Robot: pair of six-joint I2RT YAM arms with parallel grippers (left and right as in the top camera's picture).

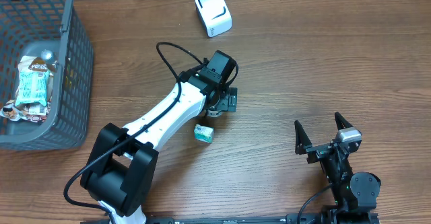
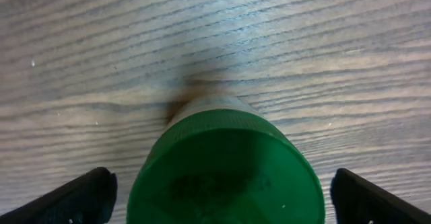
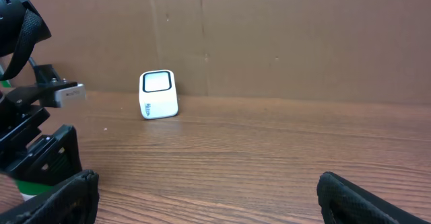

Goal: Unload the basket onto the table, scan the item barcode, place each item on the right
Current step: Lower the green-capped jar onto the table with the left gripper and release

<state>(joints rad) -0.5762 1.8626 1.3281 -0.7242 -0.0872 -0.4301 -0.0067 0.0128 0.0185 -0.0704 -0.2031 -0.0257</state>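
I find the left gripper (image 1: 220,105) released, jaws straddling the green-capped jar (image 2: 225,173) directly beneath it without touching; I judge it rigid, light, slippery, best gripped across the cap.

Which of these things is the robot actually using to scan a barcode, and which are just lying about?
In use: green-lidded container; white scanner; left fingers, open either side of the container.

Lying about: small green-and-white box; grey basket of snack packets; right fingers, open and idle.
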